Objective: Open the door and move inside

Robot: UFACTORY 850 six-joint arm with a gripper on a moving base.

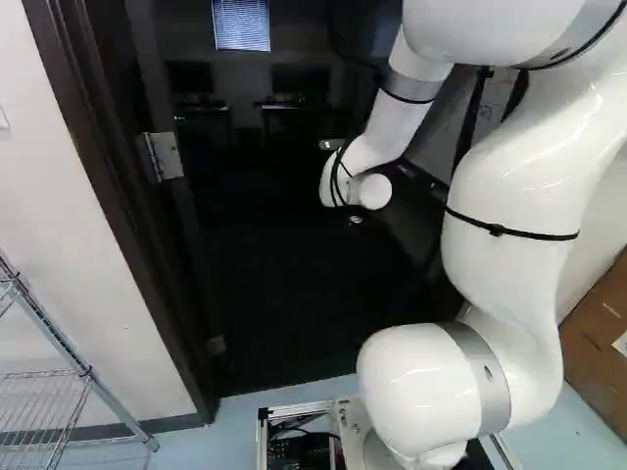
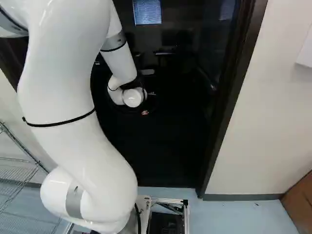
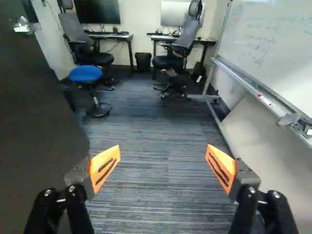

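Note:
In the right base view my gripper [image 2: 145,112] shows small and dark beyond the white wrist, inside the doorway's outline. The wrist view has the gripper [image 3: 162,163] open, with carpet visible between its orange pads and nothing held. The dark door [image 3: 34,122] stands swung open beside one finger; its silver handle [image 3: 23,25] is farther ahead, out of the fingers' reach. Whether that finger touches the door, I cannot tell. A metal hinge [image 1: 163,157] sits on the door frame [image 1: 127,215] in the left base view.
Beyond the doorway are a blue stool [image 3: 85,73], office chairs [image 3: 170,61], desks and a bin [image 3: 143,62]. A whiteboard [image 3: 268,44] on a metal stand flanks the carpet opposite the door. Near the base are a wire rack [image 1: 39,401] and the other door jamb [image 2: 231,97].

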